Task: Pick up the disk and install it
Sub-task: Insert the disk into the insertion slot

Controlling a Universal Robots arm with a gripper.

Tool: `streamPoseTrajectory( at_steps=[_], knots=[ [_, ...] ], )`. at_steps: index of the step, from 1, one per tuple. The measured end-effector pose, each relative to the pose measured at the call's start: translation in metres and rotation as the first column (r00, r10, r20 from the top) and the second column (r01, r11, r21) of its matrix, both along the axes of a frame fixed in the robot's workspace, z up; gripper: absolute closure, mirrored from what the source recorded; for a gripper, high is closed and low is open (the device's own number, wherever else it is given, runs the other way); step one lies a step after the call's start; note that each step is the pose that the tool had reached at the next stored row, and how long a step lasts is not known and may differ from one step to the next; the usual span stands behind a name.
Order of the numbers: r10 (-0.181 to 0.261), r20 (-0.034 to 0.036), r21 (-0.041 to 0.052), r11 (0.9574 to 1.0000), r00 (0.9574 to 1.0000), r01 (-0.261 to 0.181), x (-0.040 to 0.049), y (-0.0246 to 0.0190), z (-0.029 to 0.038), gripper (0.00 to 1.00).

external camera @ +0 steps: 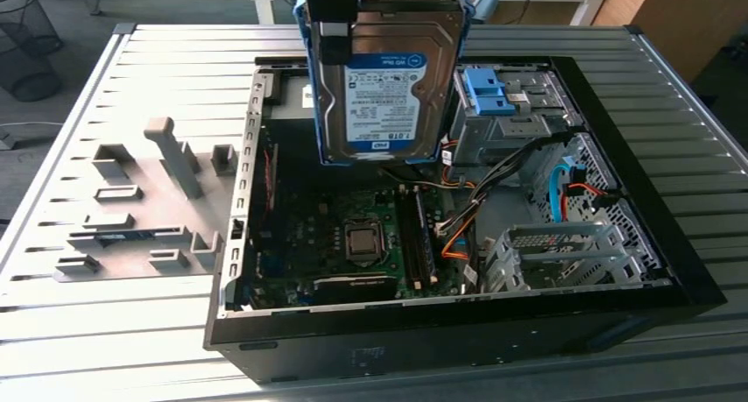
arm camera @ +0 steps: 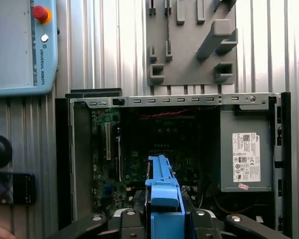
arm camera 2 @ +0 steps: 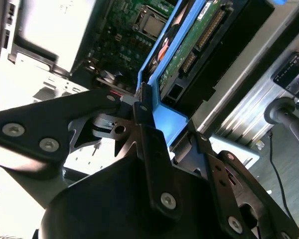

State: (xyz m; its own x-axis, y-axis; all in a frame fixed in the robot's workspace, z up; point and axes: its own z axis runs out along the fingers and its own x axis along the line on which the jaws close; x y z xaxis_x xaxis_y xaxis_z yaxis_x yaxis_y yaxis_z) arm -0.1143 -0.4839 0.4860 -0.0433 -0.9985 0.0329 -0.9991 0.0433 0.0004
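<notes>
The gripper has its jaws closed on the disk (by its blue frame), upright above the open computer case

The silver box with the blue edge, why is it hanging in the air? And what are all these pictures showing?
That box is a disk, a part that stores a computer's files. A robot arm holds it by its blue frame, pinched between black fingers. One camera stands away from the arm, and two more ride near the arm's wrist. Under the disk sits an opened computer case on a metal table, with its green circuit board showing. Beside the case lies a grey tray of holders.
</notes>
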Motion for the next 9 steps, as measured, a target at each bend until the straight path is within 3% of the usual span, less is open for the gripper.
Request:
streamPoseTrajectory(
  at_steps=[4,9],
  knots=[
    [0.000,-0.0001,0.0000,1.0000,1.0000,0.000,0.0000,-0.0076,-0.0002,0.63],
    [0.000,-0.0001,-0.0001,1.0000,1.0000,0.000,0.0000,-0.0085,-0.0002,0.63]
  ],
)
